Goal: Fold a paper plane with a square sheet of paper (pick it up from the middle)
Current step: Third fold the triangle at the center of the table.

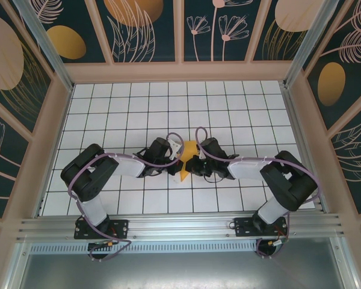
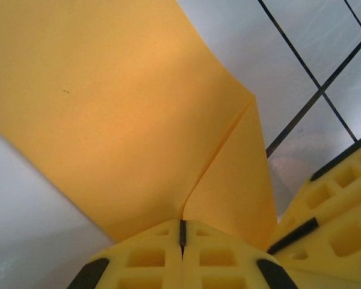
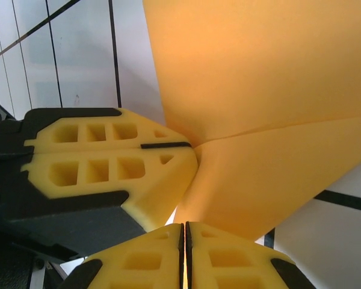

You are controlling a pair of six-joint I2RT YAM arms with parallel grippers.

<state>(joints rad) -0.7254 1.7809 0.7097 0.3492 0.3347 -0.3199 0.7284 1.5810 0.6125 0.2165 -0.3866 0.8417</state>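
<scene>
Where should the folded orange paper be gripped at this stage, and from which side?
Probably at the end of the centre crease of the orange paper, where its flaps meet and the layers are stiffest. Come in edge-on from either side, jaws closing flat across the fold; only the left pair of jaws is shut there now.

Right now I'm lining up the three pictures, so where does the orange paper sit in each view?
Top view: the orange paper sits at the centre of the table.
Left wrist: the paper covers the upper left and middle, pinched at the bottom by the left tool.
Right wrist: the paper covers the upper right, reaching down to the right tool.
Shared landmark: the table's black grid lines.
</scene>
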